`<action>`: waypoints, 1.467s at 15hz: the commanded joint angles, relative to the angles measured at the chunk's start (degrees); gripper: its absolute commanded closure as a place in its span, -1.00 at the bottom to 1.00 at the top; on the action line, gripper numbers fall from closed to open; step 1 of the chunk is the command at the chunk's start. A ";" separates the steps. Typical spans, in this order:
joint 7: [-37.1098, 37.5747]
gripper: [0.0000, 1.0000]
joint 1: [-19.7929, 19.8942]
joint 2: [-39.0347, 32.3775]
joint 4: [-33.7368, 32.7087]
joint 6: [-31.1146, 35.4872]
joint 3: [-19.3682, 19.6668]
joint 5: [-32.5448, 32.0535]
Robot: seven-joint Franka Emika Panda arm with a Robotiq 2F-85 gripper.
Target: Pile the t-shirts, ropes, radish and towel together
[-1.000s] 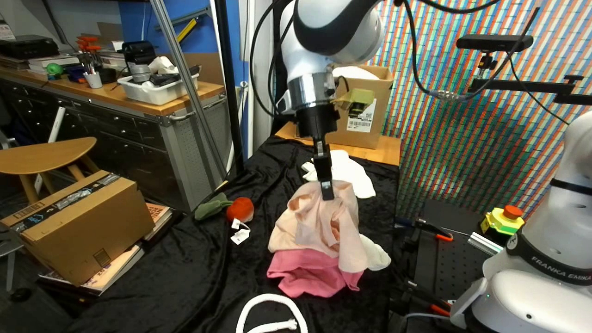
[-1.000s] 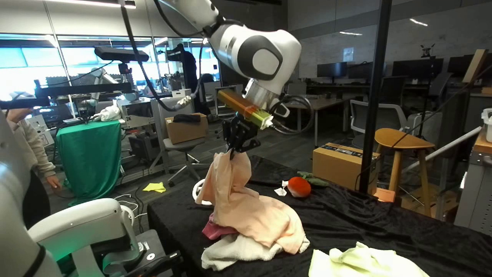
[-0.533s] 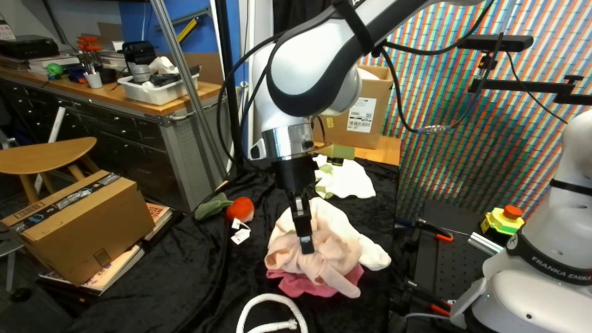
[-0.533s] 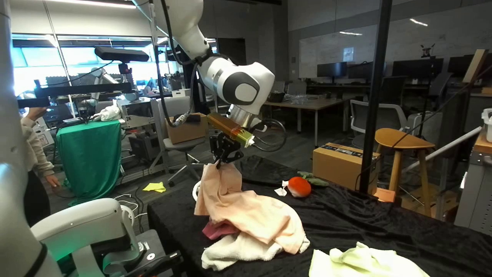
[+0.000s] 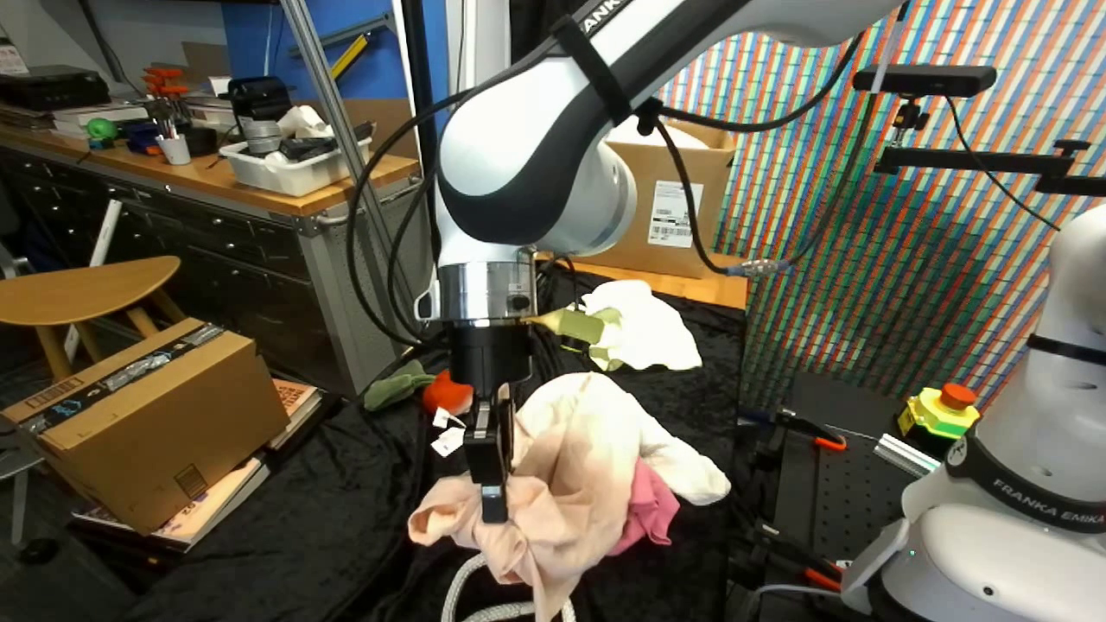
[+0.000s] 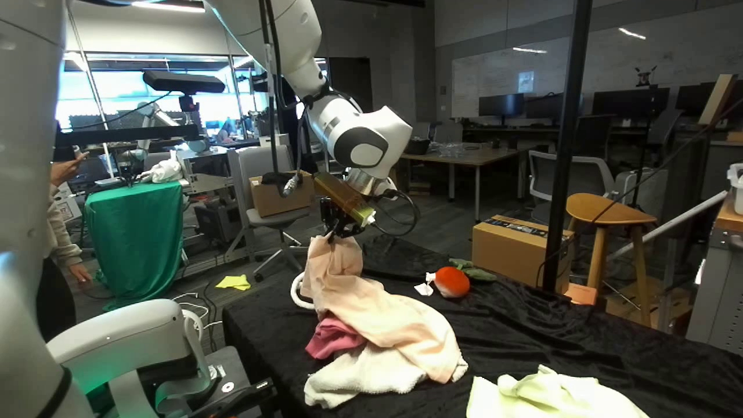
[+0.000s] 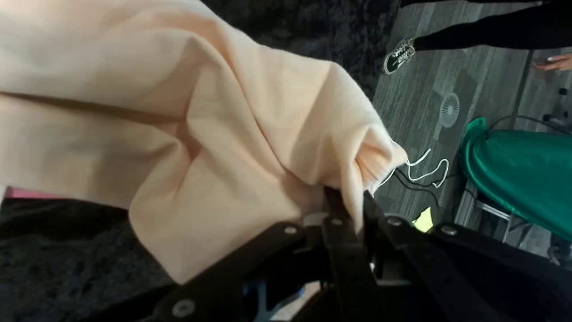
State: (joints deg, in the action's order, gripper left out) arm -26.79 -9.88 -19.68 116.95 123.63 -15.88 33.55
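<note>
At one bunched end of the peach t-shirt (image 5: 570, 449), the claw (image 7: 352, 199) is starting to open on a fold, the fabric gathered between its jaws in the wrist view. That end is raised above the bench (image 5: 730, 287), while the rest of the peach t-shirt slopes down and lies draped over a white cloth (image 6: 371, 374) with a fluffy edge. The pink t-shirt (image 6: 332, 338) pokes out from under the peach t-shirt, crumpled, and shows in both exterior views. In an exterior view the white rope (image 5: 458, 586) curves out past the hanging edge of the peach t-shirt (which hides a part of it, so I cannot tell whether the two touch). Apart from the peach t-shirt, the red radish (image 6: 453, 283) rests on the black cover (image 6: 580, 342) of the bench, its leafy green top (image 6: 479, 274) turned away from the t-shirt and a small white tag (image 6: 425, 289) beside it. On another side of the peach t-shirt, near it, lies a rumpled pale cloth (image 6: 548, 397). Well apart from the peach t-shirt, on the bench's bare wood, stands a brown cardboard box (image 5: 639, 246).
</note>
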 commanded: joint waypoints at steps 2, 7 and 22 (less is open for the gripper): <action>0.59 0.00 0.29 -2.92 -3.11 2.55 -0.85 0.08; 1.87 -0.76 0.63 -3.55 -4.51 4.04 0.23 -3.00; 20.00 -1.00 -1.62 -15.59 -19.60 13.11 8.38 -33.01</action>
State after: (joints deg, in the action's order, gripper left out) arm -10.12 -10.52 -31.46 102.41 135.42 -9.03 3.58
